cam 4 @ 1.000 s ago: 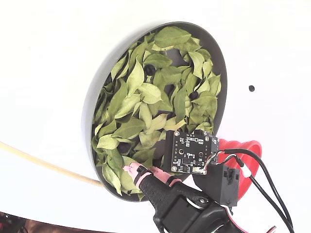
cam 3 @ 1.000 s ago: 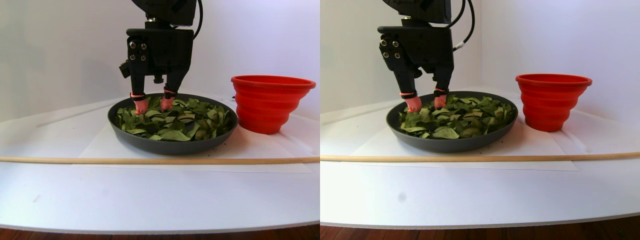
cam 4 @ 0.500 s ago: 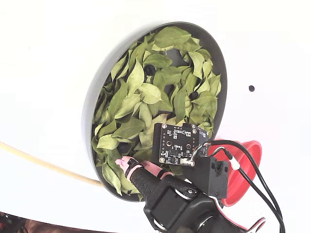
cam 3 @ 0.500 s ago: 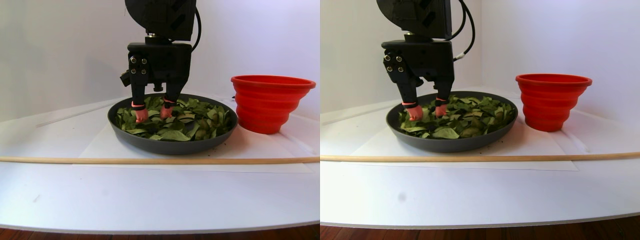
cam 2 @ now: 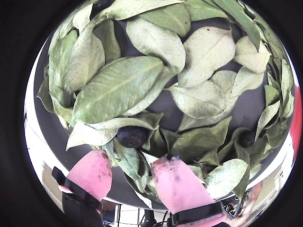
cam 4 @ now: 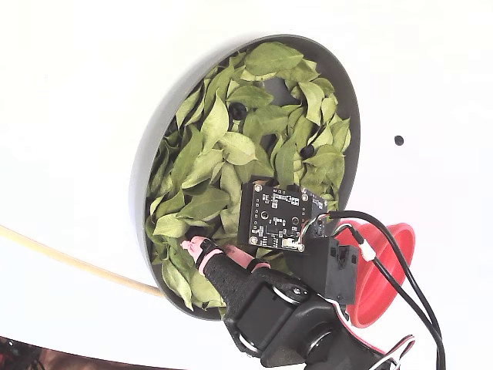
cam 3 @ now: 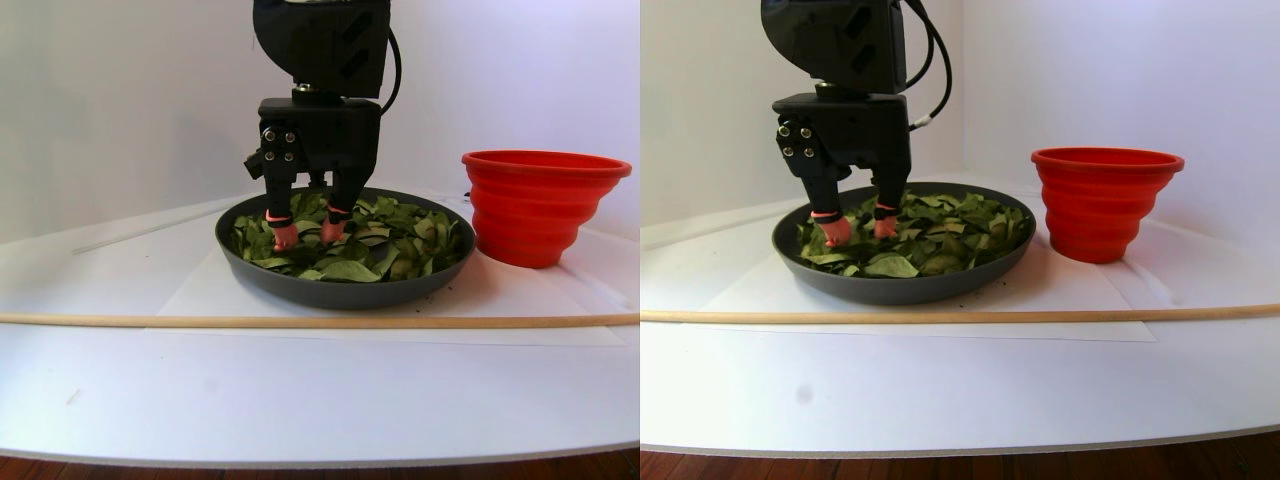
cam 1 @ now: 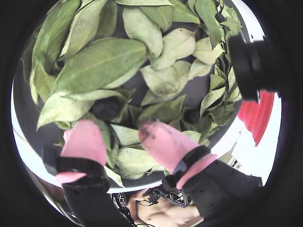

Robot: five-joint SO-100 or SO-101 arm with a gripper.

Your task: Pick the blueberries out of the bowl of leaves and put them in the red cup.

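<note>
Jaws [cam 2: 132, 177] spread apart, pink-capped fingertips [cam 1: 85, 142] down among the leaves [cam 2: 118, 87] near one edge of the dark grey bowl [cam 3: 340, 290], gripping nothing. One blueberry [cam 2: 131, 137] lying just ahead of the gap between the tips, half under a leaf, not touched by either. In the other wrist view, same berry [cam 1: 106, 108] dark beneath a leaf, a second one [cam 1: 191, 115] further right. More blueberries [cam 4: 237, 112] peeking through the leaves on the far side in the fixed view. Red cup [cam 3: 540, 205] upright on the white worktop [cam 3: 300, 390], just beside the bowl. Thin wooden rod [cam 3: 300, 321] lying across the worktop in front of the bowl. No legible writing or brand anywhere, circuit board [cam 4: 279, 218] markings too small to read.
</note>
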